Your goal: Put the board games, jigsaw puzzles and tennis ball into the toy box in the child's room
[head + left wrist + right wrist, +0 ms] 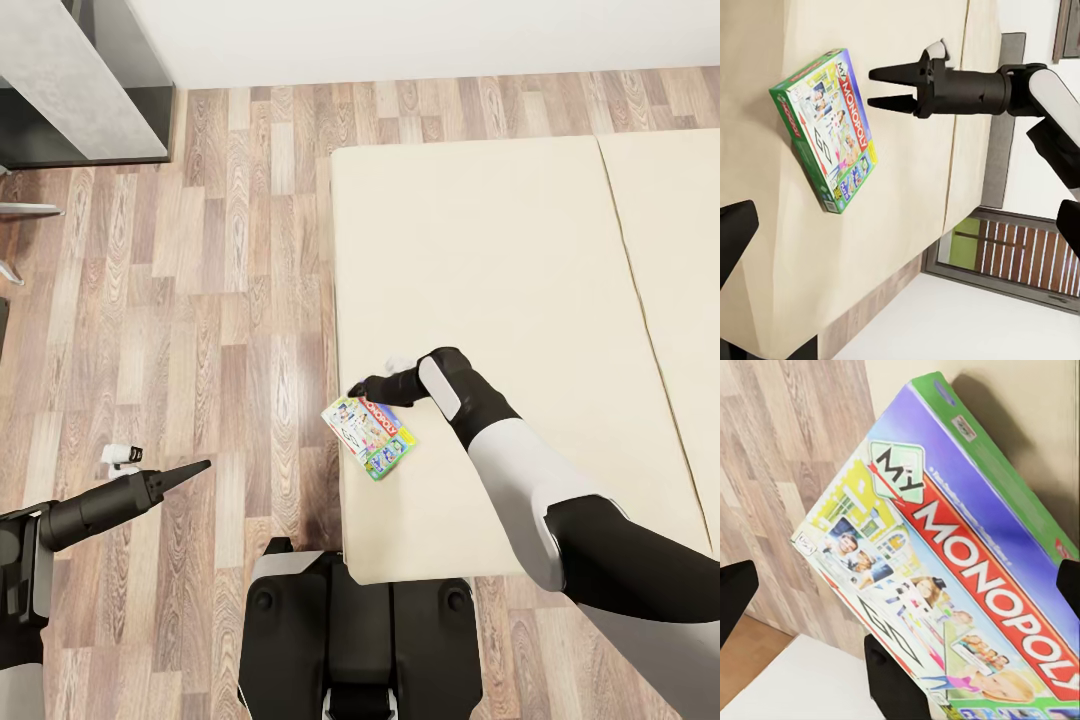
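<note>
The game (pixel 370 436) (a green "My Monopoly" box) lay flat at the bed's (pixel 520 300) left edge; the right jaws (pixel 352 390) hovered just beside it, parted and empty. Left jaws (pixel 200 466) were wide open over the floor (pixel 200 300).

Bright, even, flat simulator light in all three views, no glare or hot spots. Soft faint shadows only: beside the board game (pixel 825 127) on the bed (pixel 520 300) mid-left in left wrist view, at upper right in right wrist view; floor (pixel 200 300) evenly lit. Sharp throughout, slight render softness, no visible edge distortion or motion blur.
</note>
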